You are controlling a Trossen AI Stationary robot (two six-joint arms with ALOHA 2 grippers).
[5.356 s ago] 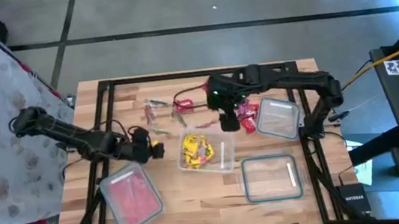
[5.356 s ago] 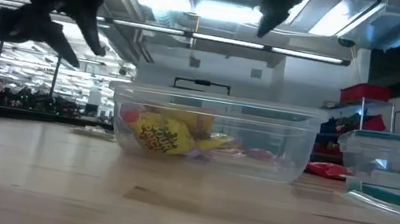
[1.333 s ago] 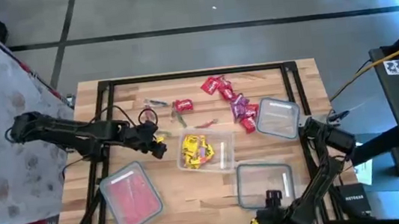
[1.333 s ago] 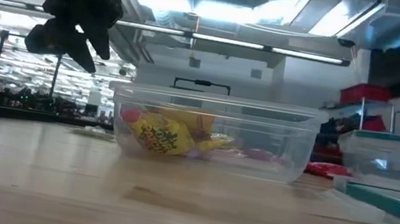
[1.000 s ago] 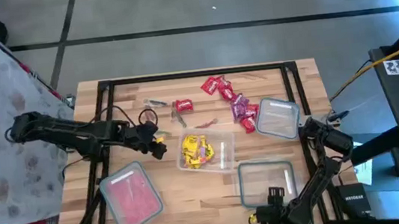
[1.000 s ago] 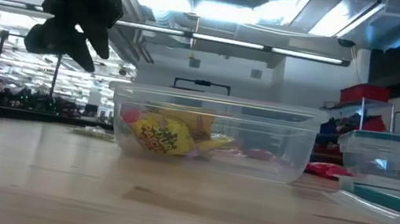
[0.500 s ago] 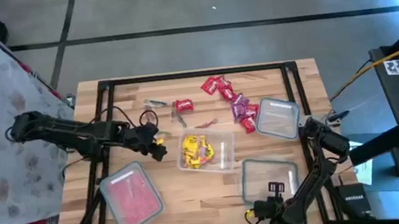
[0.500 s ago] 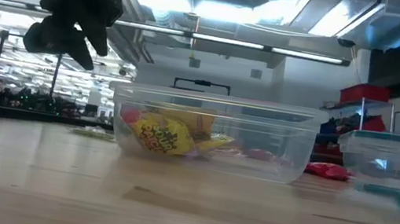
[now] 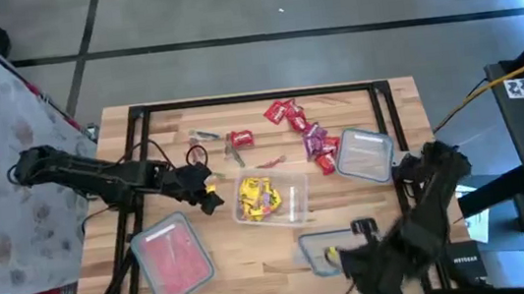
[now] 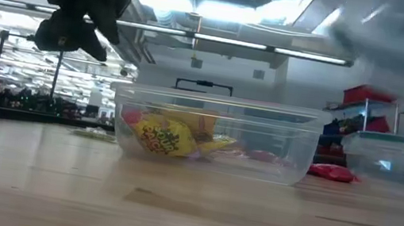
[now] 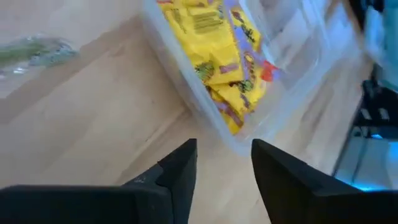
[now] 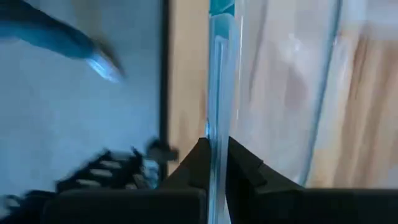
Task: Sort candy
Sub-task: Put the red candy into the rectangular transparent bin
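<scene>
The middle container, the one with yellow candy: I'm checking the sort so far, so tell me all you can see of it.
The middle container is a clear, rounded-corner plastic tub standing upright and lidless on the wooden table. The yellow candy is piled at one end, with a bit of red among it. The left gripper hovers beside it, fingers open, not touching.

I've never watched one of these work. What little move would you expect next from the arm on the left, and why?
Probably a short reach toward the container of yellow candy, to steady it for a lid. The left claw is open and empty, hovering beside the clear container of yellow candy, while the right claw is shut on the edge of a loose clear lid.
</scene>
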